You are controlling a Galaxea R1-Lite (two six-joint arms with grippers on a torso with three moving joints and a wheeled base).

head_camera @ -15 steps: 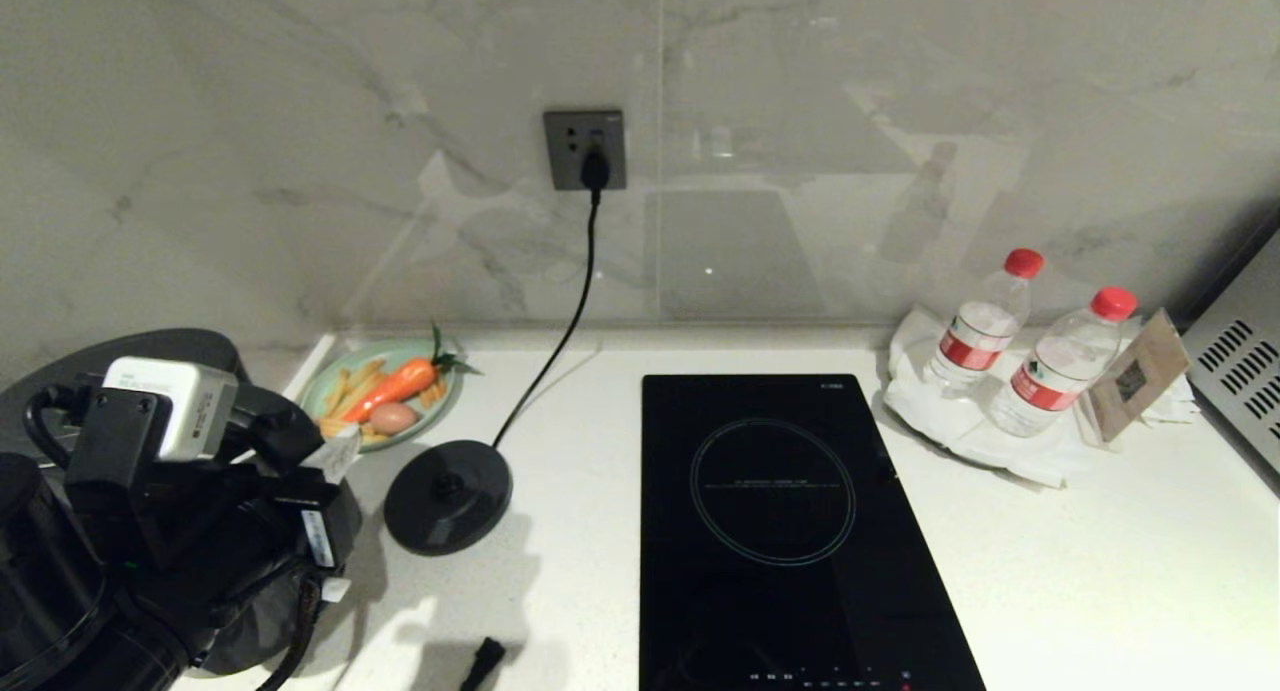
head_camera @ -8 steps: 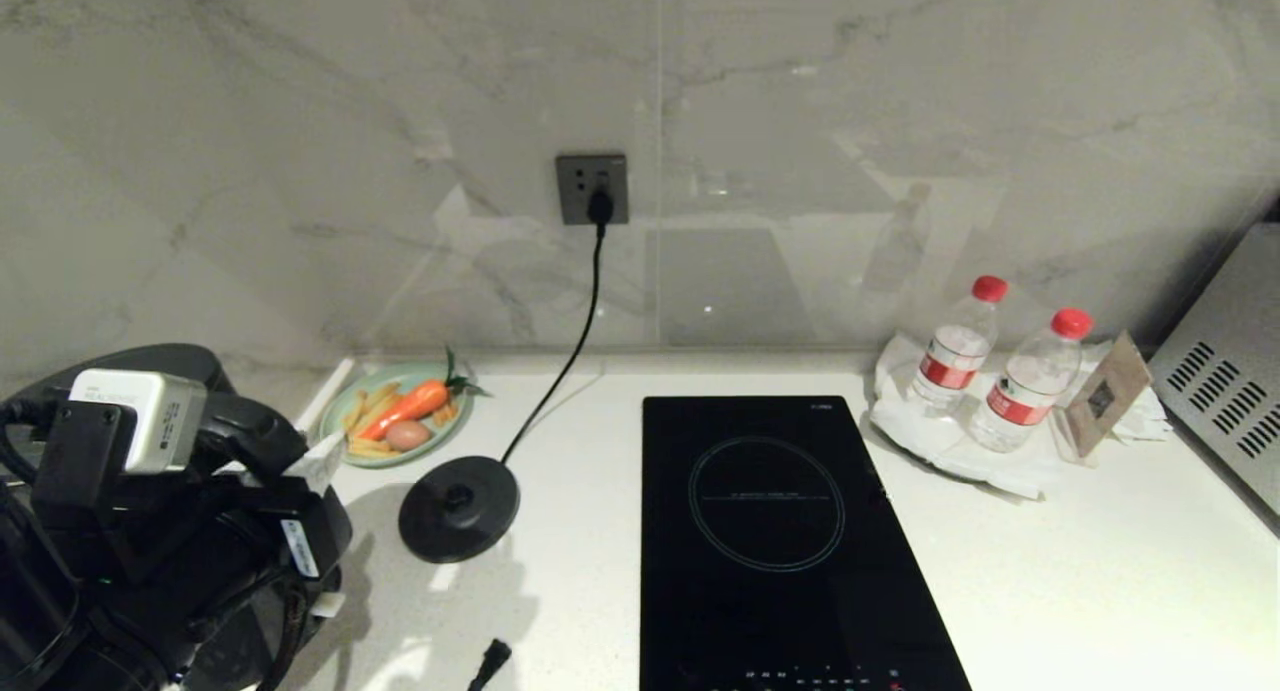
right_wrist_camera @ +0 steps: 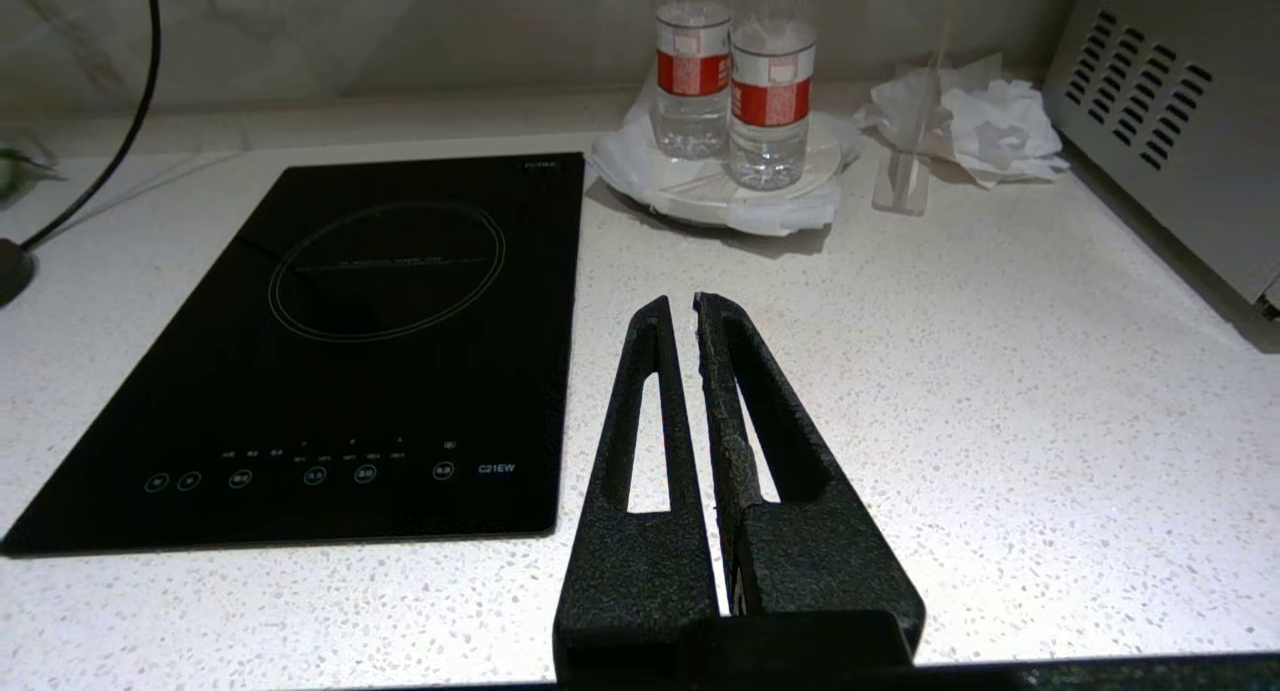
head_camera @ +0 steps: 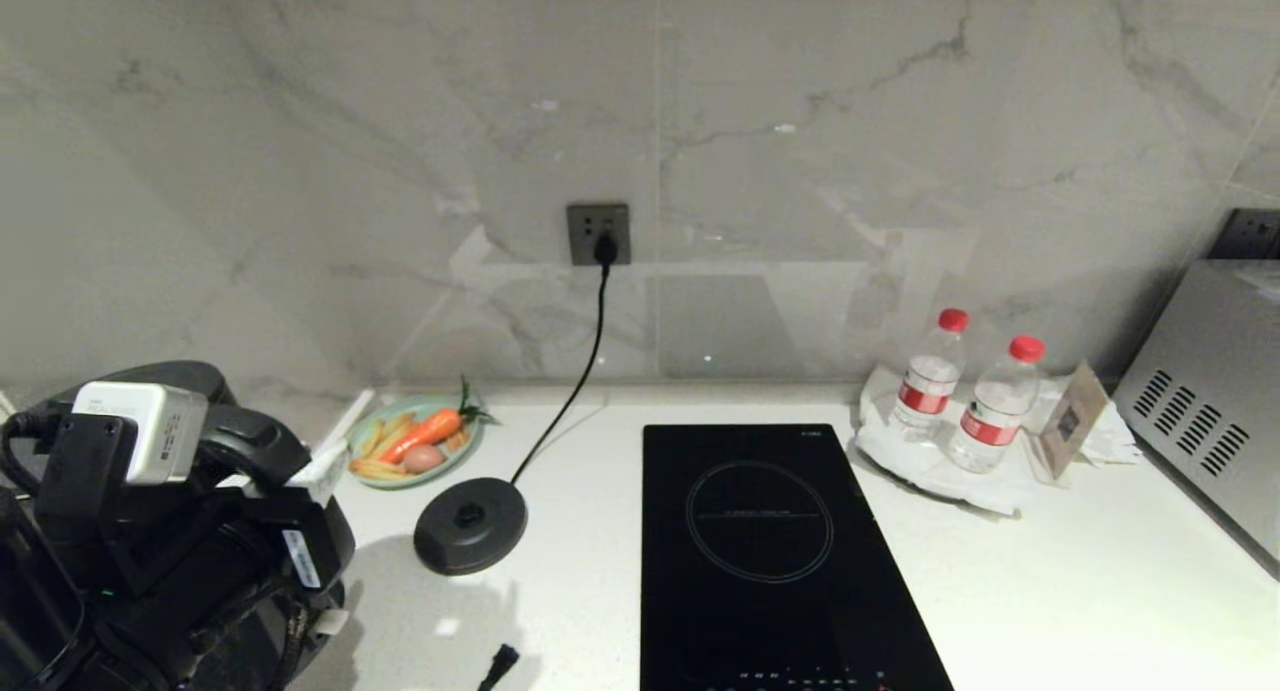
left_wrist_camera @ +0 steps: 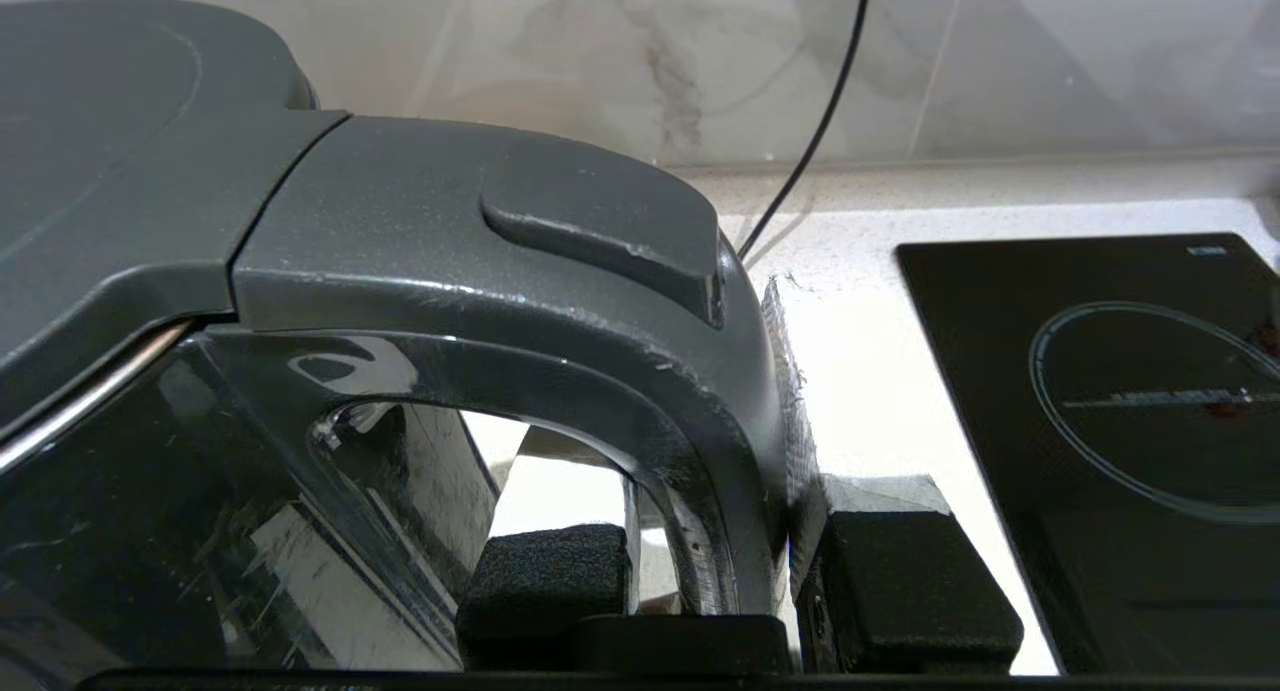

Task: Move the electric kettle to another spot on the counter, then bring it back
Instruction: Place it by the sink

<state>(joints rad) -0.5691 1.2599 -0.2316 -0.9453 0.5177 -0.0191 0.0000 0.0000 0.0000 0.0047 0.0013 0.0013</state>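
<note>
The electric kettle (left_wrist_camera: 130,171) is dark grey with a flat lid and a loop handle (left_wrist_camera: 480,241). My left gripper (left_wrist_camera: 720,581) is shut on that handle, one finger inside the loop and the other outside it. In the head view the kettle (head_camera: 165,376) sits at the far left of the white speckled counter (head_camera: 1050,591), mostly hidden behind my left arm (head_camera: 150,501). My right gripper (right_wrist_camera: 685,311) is shut with nothing in it, hanging over the counter (right_wrist_camera: 1000,421) to the right of the hob.
The round black base disc (head_camera: 470,524) lies on the counter, its cord running up to a wall socket (head_camera: 598,233). Behind the base disc is a green plate (head_camera: 365,436) holding a carrot. A black induction hob (head_camera: 770,551), two water bottles (head_camera: 925,376) and a metal appliance (head_camera: 1200,411) lie to the right.
The camera has tilted up, so the whole scene sits lower in the head view and more wall shows. My left gripper keeps its hold on the kettle handle.
</note>
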